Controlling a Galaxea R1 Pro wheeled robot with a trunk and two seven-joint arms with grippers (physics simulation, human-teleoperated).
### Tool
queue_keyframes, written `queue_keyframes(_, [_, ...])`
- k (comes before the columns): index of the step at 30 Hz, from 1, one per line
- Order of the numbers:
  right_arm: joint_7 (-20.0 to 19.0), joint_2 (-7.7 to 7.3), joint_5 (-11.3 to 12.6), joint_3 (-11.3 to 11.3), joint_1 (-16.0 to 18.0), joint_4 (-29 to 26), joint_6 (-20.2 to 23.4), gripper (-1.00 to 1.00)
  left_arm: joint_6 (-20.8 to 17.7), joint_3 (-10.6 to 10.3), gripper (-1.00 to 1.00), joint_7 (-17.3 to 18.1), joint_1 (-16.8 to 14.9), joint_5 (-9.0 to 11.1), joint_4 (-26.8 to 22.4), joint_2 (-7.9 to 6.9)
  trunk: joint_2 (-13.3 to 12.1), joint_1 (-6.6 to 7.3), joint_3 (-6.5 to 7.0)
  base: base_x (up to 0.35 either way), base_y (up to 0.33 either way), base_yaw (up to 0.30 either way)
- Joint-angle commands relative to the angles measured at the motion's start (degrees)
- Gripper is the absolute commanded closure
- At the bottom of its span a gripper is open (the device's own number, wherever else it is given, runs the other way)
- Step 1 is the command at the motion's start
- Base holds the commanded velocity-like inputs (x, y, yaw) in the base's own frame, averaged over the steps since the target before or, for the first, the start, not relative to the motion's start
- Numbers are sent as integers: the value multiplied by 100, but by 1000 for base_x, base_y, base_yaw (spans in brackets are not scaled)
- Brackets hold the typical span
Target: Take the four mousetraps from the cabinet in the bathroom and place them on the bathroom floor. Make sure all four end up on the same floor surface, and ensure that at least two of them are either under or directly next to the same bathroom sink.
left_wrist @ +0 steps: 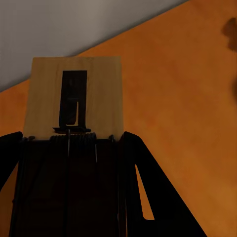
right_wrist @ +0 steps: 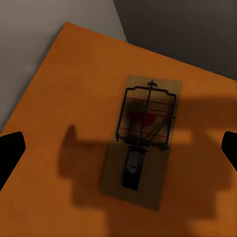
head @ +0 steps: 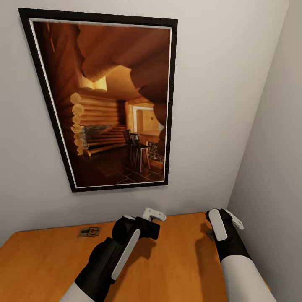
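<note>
Lying flat on the orange-brown top of the cabinet [head: 50, 260], near the wall at the left, one mousetrap [head: 89, 231] shows as a small tan board with dark wire and a red spot; its long side runs along the wall. Above it hangs a black-framed picture [head: 105, 100] of a log-cabin room.

Further right, the left gripper [head: 154, 215] is raised over the cabinet top. In the left wrist view its dark fingers [left_wrist: 148, 187] sit on either side of a second mousetrap [left_wrist: 76, 96], closed onto the board. That board's long axis runs straight out along the fingers, its far end bare pale wood with a dark metal strip; its near half is lost in shadow.

At the right, the right gripper [head: 228, 220] hovers near the corner, spread wide and holding nothing. Its wrist view looks down on a third mousetrap [right_wrist: 143, 138] lying flat in the arm's shadow, wire frame and red spot toward the wall, dark bar toward the camera. Only the fingertips [right_wrist: 10, 148] enter that frame.
</note>
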State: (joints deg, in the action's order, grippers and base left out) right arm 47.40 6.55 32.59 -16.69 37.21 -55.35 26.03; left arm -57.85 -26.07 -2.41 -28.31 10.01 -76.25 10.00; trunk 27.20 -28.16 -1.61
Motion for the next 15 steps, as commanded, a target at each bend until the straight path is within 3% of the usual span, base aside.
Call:
queue_keyframes(1, [23,4,20,-11,6,-10,34,-100,-25,-3,100,-22,-6,19,-4,0,13,-4,-13,0,0,0])
queue_keyframes(15, [107,3,20,-18,6,-7,17,-100,-25,-3,100,-22,-8,21,-6,0,13,-4,-13,0,0,0])
